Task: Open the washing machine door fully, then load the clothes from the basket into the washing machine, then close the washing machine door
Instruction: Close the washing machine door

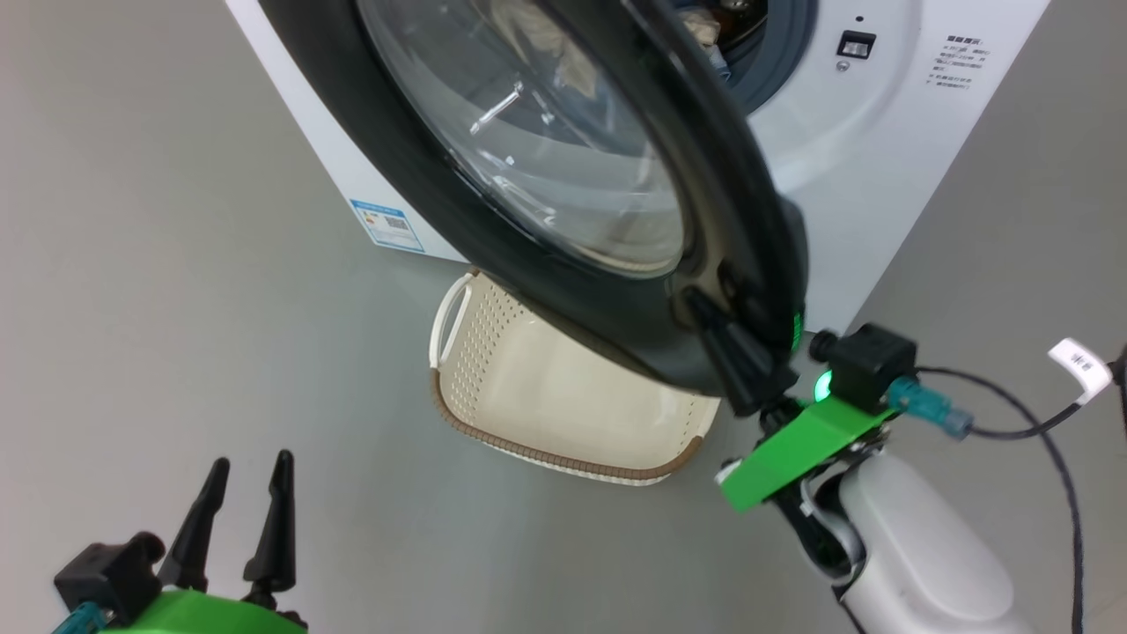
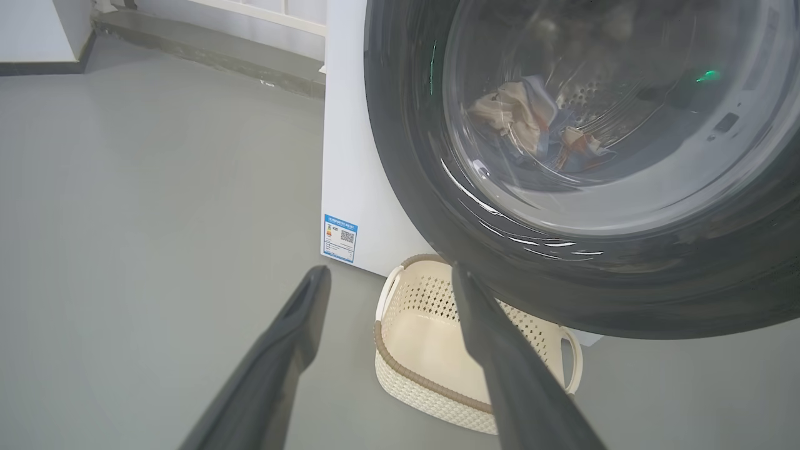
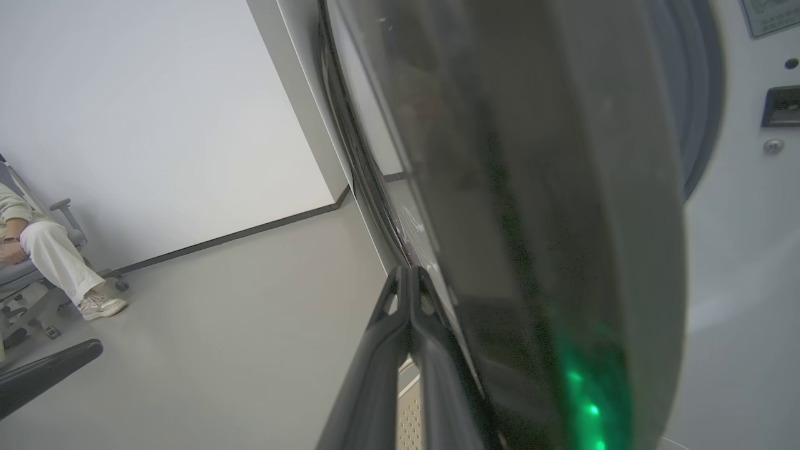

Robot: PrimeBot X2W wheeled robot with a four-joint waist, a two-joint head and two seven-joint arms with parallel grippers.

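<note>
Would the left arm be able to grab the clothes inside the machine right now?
Probably not: the washing machine door stands between the open left gripper and the clothes, which lie in the drum behind the door's glass.

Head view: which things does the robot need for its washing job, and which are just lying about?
For the job: washing machine; washing machine door; basket; clothes in the drum; right gripper, shut at the door's rim.

Just about: left gripper, open over the floor; blue label; cable.
</note>
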